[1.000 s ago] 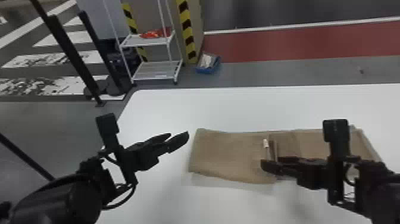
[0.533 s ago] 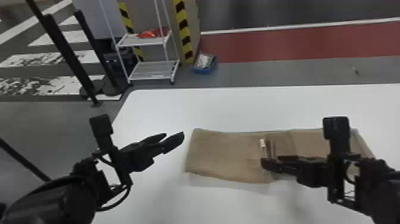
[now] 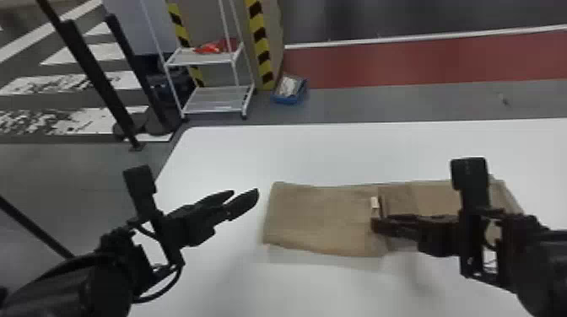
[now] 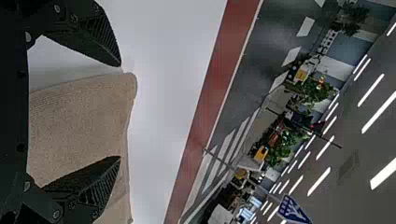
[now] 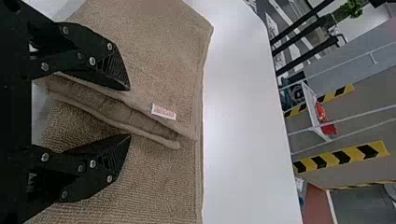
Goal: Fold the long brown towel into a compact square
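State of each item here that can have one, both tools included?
Left tool: open, empty.
Right tool: open, fingers apart at the towel's inner edges.
Towel: partly folded, lying on the table; still an oblong, not a compact square.
Label: exposed beside an inner edge.
Shelf rack: upright, red item on its upper shelf.
Blue box: uncovered, with contents.

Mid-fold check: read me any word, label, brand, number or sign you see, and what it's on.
No text is legible.
White tag on the brown towel: reddish print, too small to read.
Blue sign in the background, left wrist view: white marks, too small to read.
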You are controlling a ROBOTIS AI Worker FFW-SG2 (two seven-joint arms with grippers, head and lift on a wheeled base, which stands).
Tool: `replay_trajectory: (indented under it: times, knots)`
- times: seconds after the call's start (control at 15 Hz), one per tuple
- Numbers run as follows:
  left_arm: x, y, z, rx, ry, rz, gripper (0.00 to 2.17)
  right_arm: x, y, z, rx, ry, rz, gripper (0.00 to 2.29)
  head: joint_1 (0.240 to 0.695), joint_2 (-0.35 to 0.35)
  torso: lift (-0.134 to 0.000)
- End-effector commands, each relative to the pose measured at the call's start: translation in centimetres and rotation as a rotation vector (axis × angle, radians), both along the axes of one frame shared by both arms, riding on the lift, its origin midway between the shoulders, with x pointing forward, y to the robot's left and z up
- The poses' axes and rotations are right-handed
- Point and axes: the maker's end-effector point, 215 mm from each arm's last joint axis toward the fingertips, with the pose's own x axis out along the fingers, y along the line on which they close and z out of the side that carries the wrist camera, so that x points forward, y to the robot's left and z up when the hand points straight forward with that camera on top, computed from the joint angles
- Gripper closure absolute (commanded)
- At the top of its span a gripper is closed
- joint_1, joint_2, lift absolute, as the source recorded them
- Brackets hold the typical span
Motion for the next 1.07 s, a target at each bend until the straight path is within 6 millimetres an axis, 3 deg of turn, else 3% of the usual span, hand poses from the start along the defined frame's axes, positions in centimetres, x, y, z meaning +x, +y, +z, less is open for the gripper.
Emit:
replay_trajectory:
  times: [0.0, 0.67, 1.0]
  knots:
    - [-0.1, 0.3, 0.2, 0.001, -0.003, 0.003, 0.21, 0.2, 0.5, 0.6, 0.012, -0.014, 0.004, 0.63, 0.695, 0.22, -0.124]
    - [-1.0, 1.0, 0.0, 0.001, 0.003, -0.001, 0.21, 0.5, 0.7, -0.5, -0.034, 0.011, 0.019, 0.64, 0.695, 0.235, -0.124]
    - [-1.1, 1.1, -0.1, -0.003, 0.007, -0.001, 0.21, 0.6, 0.7, -0.3, -0.036, 0.003, 0.016, 1.02, 0.695, 0.239, -0.124]
